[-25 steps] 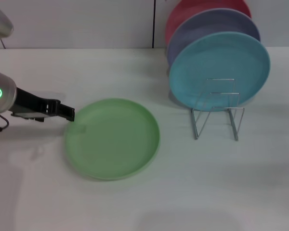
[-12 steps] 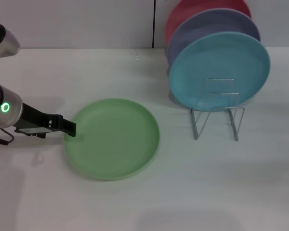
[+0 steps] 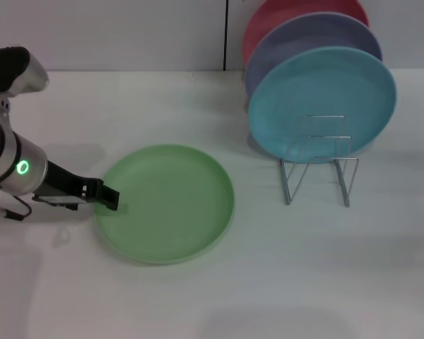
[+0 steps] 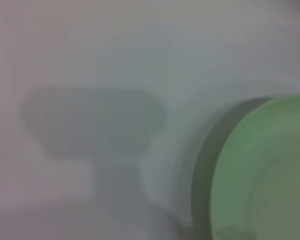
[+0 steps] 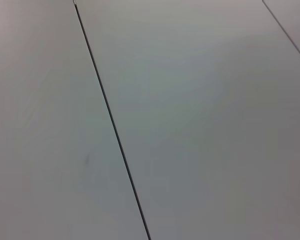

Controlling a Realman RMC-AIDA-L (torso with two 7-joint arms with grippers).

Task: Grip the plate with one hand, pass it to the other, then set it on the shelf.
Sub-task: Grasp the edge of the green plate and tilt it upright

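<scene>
Fingers (image 3: 110, 197) of the left gripper (image 3: 107, 197) low at the near-left rim of the green plate (image 3: 164, 203); spread or pinching, cannot tell. Behind them, white banded arm (image 3: 3, 166) with a glowing ring. Plate flat on the white bench (image 3: 268, 282), well apart from the wire rack (image 3: 318, 166) holding the turquoise plate (image 3: 321, 102) and two more behind. Likely light, stiff, slick plastic; best taken at the raised rim, one finger under the edge. Right gripper out of sight.
</scene>
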